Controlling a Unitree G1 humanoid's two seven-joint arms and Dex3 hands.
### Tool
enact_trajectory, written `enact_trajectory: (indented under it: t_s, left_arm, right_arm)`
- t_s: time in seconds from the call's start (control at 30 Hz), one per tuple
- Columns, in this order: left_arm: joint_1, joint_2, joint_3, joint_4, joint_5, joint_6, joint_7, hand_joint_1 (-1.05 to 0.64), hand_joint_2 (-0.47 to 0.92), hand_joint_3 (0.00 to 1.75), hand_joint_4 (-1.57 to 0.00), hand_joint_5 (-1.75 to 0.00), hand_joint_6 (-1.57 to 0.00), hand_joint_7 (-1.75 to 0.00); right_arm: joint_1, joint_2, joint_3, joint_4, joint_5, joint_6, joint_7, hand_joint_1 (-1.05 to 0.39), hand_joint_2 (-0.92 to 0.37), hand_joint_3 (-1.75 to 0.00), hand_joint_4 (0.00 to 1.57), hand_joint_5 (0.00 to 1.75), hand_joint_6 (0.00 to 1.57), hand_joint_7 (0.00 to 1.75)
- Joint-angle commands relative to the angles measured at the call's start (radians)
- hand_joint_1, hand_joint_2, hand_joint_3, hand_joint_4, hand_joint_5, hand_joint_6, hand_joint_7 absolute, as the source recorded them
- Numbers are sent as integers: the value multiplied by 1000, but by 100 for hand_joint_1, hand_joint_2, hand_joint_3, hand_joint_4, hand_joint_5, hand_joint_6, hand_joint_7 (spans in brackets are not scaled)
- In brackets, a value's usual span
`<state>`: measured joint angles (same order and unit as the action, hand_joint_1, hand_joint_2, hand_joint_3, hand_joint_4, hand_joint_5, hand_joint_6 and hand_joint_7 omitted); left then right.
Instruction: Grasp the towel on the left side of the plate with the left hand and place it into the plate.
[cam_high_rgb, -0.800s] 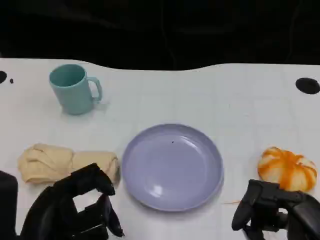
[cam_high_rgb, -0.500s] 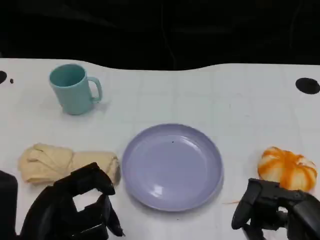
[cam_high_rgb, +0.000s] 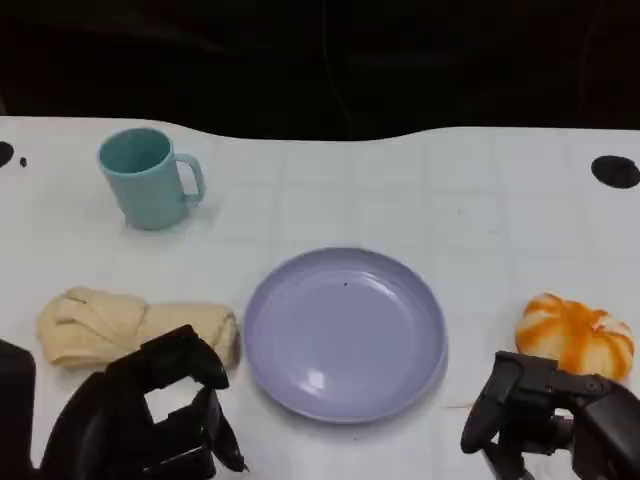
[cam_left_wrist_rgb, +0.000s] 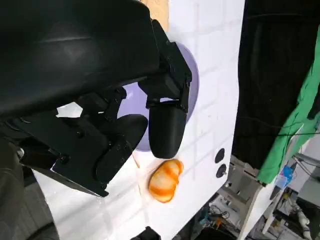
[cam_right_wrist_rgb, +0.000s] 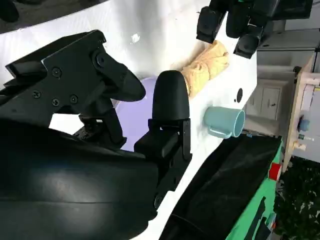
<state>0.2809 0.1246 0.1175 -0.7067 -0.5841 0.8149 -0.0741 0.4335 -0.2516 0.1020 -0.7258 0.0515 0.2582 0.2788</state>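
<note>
— Little has moved since the earlier frames: the right robot hand has kept its place, and the left robot hand sits much where it was. Towel, plate and mug lie as they did.

— What is the left one doing?

— It hovers at the near edge, fingers closed and holding nothing, just on the near side of the towel. I judge it is lined up so that a short reach forward brings the fingers over the roll.

— And the towel?

— It lies on the bench, left of the plate, its right end just beside the rim. Nothing is on the plate, so the placing is not yet begun.

— The right one?

— Fingers loosely curled on nothing, parked near the orange pumpkin-like thing, likely to keep out of the left arm's way.

— Anything else?

— A teal mug stands well behind the towel, clear of the path to the plate.
</note>
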Motion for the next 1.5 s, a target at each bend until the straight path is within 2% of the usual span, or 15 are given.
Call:
enact_trajectory:
  t_s: [0.03,0.1,0.17,0.3,0.37,0.47,0.57,0.67,0.83,1.03,1.17,1.2,1.37,1.5]
  left_arm:
    - [-8,-6,10,10,11,-34,9,-9,53,136,-81,-175,-67,-169]
    - [-11,-13,12,14,25,-56,17,-10,56,127,-70,-170,-65,-144]
    - [-13,-20,6,15,51,-87,25,-12,53,119,-59,-153,-63,-112]
    - [-7,-10,-33,31,160,-201,23,-15,53,103,-50,-129,-60,-75]
    - [-2,10,-63,51,247,-296,8,-20,65,76,-44,-116,-58,-55]
    - [-6,42,-84,88,340,-405,-16,-23,77,49,-39,-104,-55,-37]
    - [-29,75,-83,105,396,-439,-29,-23,89,22,-39,-91,-56,-23]
    - [-55,117,-79,111,440,-440,-49,-24,91,14,-34,-86,-53,-16]
    - [-96,224,-93,129,561,-453,-91,-30,90,7,-23,-81,-45,-8]
    - [-177,403,-160,199,796,-487,-157,-36,88,2,-5,-69,-36,-1]
    - [-228,484,-232,251,974,-506,-181,-42,88,0,-7,-60,-33,0]
    - [-238,496,-246,265,1007,-516,-185,-43,88,0,-12,-52,-33,0]
    - [-336,540,-348,389,1189,-536,-230,-48,87,0,-19,-37,-30,0]
    - [-409,516,-393,478,1245,-504,-288,-47,86,0,-22,-24,-28,0]
  right_arm:
    - [1,-2,-10,4,10,-4,-3,-5,-56,-113,75,175,66,142]
    - [0,-4,-8,4,4,-1,-3,-5,-56,-114,75,175,66,142]
    - [-1,-5,-5,2,1,0,-3,-5,-55,-114,75,175,66,142]
    - [-3,-2,2,3,-2,-2,-6,-4,-55,-115,75,175,65,142]
    - [-5,-2,6,4,-8,-6,-9,-5,-54,-114,75,175,66,142]
    - [-9,-2,8,3,-10,-3,-10,-5,-54,-114,75,174,66,142]
    - [-10,3,15,-5,-5,17,-13,-4,-55,-115,74,175,66,142]
    - [-10,5,24,-17,-9,28,-17,-4,-54,-116,75,175,66,143]
    - [-10,7,27,-24,-6,35,-18,-5,-54,-115,76,175,66,143]
    - [-11,3,24,-31,-6,42,-21,-5,-54,-115,76,175,66,143]
    - [-13,3,21,-32,-1,49,-19,-5,-54,-114,76,175,66,143]
    - [-13,3,21,-33,-1,51,-19,-5,-54,-114,76,175,66,143]
    - [-13,2,22,-34,-3,51,-19,-6,-54,-114,75,175,67,142]
    - [-10,2,22,-35,-5,48,-20,-6,-55,-113,75,175,67,141]
